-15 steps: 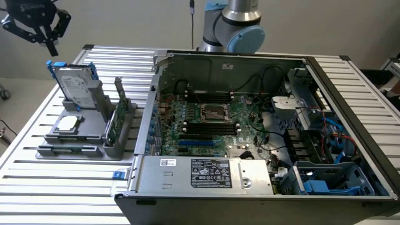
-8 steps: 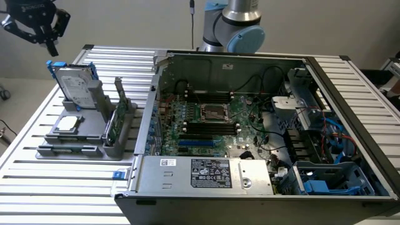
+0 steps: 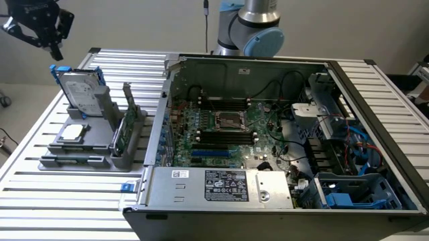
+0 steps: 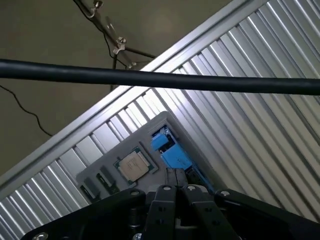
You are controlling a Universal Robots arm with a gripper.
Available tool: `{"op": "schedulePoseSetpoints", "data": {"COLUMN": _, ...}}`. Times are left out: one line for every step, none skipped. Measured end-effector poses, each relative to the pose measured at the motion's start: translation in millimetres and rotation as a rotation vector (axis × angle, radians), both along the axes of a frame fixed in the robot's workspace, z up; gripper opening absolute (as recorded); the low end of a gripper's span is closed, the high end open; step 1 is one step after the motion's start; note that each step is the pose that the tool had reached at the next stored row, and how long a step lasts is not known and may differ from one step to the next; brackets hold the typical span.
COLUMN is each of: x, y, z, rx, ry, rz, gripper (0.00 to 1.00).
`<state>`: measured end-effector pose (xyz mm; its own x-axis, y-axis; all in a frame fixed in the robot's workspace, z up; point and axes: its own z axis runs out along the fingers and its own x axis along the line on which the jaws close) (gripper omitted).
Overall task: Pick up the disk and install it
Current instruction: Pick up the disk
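One arm, so no choice of side. Nearest the camera in the exterior view is the open PC chassis, filling centre and right of frame. Its power supply runs along the front edge, and a drive cage with blue fittings sits in the lower right corner.

Left of the chassis, on the slatted table, a grey fixture carries several parts, among them:
- CPU chip, lying flat
- green circuit card, on edge
- the disk, behind those two

The disk stands on edge in its slot, long axis roughly vertical, label face toward the camera, blue carrier framing it. Not yet picked.

Key relation: the gripper hangs in the upper left corner of frame. It is above the disk and slightly toward the exterior view's left, with clear air between them. The disk therefore lies below the claw, and the carrier's top edge is the part closest to the tips.

Wrist view agrees. The fingers are pressed together with nothing between them, and the carrier's blue edge and the CPU chip lie beyond the tips. Claw fully closed and empty. My read is that, as it stands, it can't straddle the carrier.

Pose: tool points downward at a slight tilt. The arm base rises behind the chassis at top centre.
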<state>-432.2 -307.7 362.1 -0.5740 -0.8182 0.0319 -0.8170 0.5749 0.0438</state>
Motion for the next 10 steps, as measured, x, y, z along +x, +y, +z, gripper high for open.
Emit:
{"op": "schedulePoseSetpoints", "data": {"x": 0.0, "y": 0.0, "z": -0.1, "rx": 0.0010, "ry": 0.0000, "rz": 0.017, "gripper": 0.11}}
{"op": "schedulePoseSetpoints", "data": {"x": 0.0, "y": 0.0, "z": -0.2, "rx": 0.0020, "ry": 0.0000, "rz": 0.034, "gripper": 0.11}}
{"op": "schedulePoseSetpoints", "data": {"x": 0.0, "y": 0.0, "z": -0.3, "rx": 0.0030, "ry": 0.0000, "rz": 0.052, "gripper": 0.11}}
{"op": "schedulePoseSetpoints", "data": {"x": 0.0, "y": 0.0, "z": -0.5, "rx": 0.0041, "ry": 0.0000, "rz": 0.069, "gripper": 0.11}}
{"op": "schedulePoseSetpoints", "data": {"x": 0.0, "y": 0.0, "z": -0.6, "rx": 0.0054, "ry": 0.0000, "rz": 0.088, "gripper": 0.11}}
{"op": "schedulePoseSetpoints", "data": {"x": 0.0, "y": 0.0, "z": -0.8, "rx": 0.0065, "ry": 0.0000, "rz": 0.105, "gripper": 0.11}}
{"op": "schedulePoseSetpoints", "data": {"x": 0.0, "y": 0.0, "z": -1.0, "rx": 0.0074, "ry": -0.0001, "rz": 0.123, "gripper": 0.11}}
{"op": "schedulePoseSetpoints", "data": {"x": 0.0, "y": 0.0, "z": -1.2, "rx": 0.0084, "ry": -0.0001, "rz": 0.140, "gripper": 0.11}}
{"op": "schedulePoseSetpoints", "data": {"x": 0.0, "y": 0.0, "z": -1.4, "rx": 0.0093, "ry": 0.0000, "rz": 0.157, "gripper": 0.11}}
{"op": "schedulePoseSetpoints", "data": {"x": 0.0, "y": 0.0, "z": -1.7, "rx": 0.0102, "ry": 0.0000, "rz": 0.175, "gripper": 0.11}}
